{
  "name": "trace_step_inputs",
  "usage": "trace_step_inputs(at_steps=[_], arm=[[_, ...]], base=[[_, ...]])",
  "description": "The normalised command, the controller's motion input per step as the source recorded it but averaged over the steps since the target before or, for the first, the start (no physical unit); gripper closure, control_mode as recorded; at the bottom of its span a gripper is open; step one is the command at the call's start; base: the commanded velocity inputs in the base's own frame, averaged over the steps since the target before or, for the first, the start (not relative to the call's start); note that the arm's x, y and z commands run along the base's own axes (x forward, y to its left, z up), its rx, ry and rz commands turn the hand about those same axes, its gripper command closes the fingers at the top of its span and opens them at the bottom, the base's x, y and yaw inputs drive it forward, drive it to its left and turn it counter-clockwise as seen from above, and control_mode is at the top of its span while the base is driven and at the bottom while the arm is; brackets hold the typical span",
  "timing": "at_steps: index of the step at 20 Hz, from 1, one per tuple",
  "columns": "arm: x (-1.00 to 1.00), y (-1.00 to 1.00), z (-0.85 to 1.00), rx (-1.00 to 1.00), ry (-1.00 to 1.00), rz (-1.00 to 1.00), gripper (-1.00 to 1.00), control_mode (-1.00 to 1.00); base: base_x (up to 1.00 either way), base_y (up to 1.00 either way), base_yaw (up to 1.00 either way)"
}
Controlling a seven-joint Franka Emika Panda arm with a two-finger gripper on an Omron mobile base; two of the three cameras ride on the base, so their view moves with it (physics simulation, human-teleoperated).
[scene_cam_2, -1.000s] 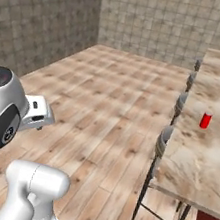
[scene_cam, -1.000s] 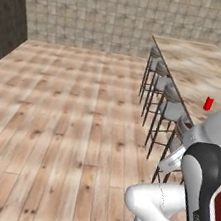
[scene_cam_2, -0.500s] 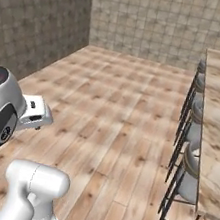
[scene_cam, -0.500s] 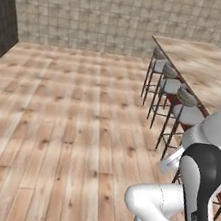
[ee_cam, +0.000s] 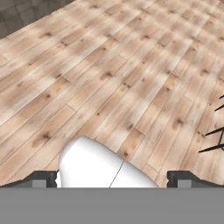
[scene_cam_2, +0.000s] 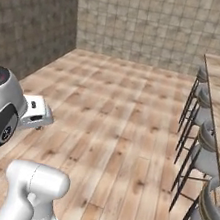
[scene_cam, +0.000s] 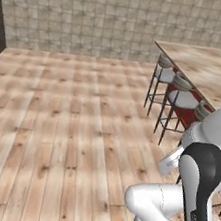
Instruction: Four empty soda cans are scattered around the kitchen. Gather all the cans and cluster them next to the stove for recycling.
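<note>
No soda cans and no stove are in view. My gripper (ee_cam: 113,180) hangs over the bare wood plank floor (ee_cam: 131,74). Its two dark fingertips (ee_cam: 41,179) stand far apart at the bottom of the hand view, open with nothing between them. In the right base view the white hand (scene_cam_2: 35,114) juts out to the right of the arm's round joint, above the floor. In the left base view the hand (scene_cam: 171,161) sits low beside the stools.
A beige marble counter (scene_cam: 210,67) runs along the right, with a row of grey-seated bar stools (scene_cam: 178,95) against it, also seen as stools (scene_cam_2: 200,127). Tan tiled walls (scene_cam_2: 147,22) close the far side. Wide open floor (scene_cam: 64,125) lies ahead and left.
The base has driven forward and to the left, so the counter and stools slid right. The bright red can seen earlier on the counter has passed out of frame. The gripper stays open.
</note>
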Motion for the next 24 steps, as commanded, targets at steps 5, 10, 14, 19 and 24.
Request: trace_step_inputs(at_steps=[5, 10, 14, 19, 24], arm=[[0.0, 0.0, 0.0, 0.0, 0.0, 0.0, -1.0, 1.0], [0.0, 0.0, 0.0, 0.0, 0.0, 0.0, -1.0, 1.0], [0.0, 0.0, 0.0, 0.0, 0.0, 0.0, -1.0, 1.0], [0.0, 0.0, 0.0, 0.0, 0.0, 0.0, -1.0, 1.0], [0.0, 0.0, 0.0, 0.0, 0.0, 0.0, -1.0, 1.0]], base=[[1.0, 0.43, -0.13], [0.72, 0.4, -0.32], [0.12, 0.08, -0.49], [0.0, 0.0, -0.5], [0.0, 0.0, -0.5]])
